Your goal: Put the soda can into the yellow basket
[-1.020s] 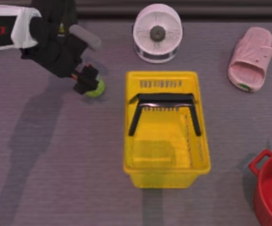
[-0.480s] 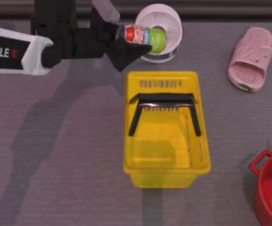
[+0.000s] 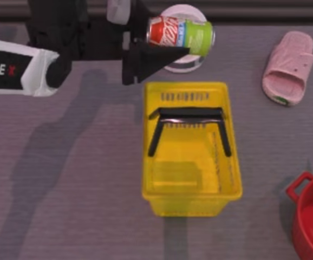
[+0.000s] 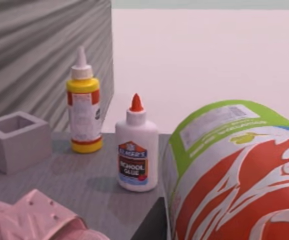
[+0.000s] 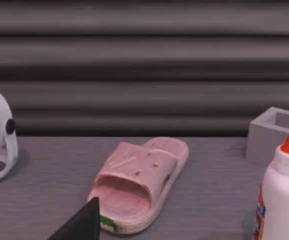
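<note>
On the grey table, left gripper is clamped on the soda can, held on its side in the air above the far edge, over the white fan just behind the yellow basket; right arm out of the top view.
</note>
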`<state>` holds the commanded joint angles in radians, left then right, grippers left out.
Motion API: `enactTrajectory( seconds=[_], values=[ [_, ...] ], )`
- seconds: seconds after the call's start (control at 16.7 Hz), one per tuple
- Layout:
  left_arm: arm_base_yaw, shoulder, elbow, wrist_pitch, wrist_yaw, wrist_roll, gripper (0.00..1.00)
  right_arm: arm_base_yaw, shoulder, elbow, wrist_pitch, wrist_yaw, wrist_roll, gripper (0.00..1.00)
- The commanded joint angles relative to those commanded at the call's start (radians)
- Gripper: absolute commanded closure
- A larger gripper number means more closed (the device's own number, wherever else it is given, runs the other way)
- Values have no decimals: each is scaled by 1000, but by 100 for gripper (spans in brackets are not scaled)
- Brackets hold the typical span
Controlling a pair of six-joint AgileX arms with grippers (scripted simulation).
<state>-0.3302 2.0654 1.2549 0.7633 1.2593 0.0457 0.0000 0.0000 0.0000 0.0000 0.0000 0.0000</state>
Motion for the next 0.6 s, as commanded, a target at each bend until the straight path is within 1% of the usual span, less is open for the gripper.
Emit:
enactTrajectory(
  seconds=[0.36,0.48,0.6],
  values=[
    [5,5,2,6,3,1,100,0,0,0,0,0,0,0],
    [6,40,-5,44,6,0,100,0,0,0,0,0,0,0],
    [12,100,-18,122,7,-1,100,0,0,0,0,0,0,0]
  ],
)
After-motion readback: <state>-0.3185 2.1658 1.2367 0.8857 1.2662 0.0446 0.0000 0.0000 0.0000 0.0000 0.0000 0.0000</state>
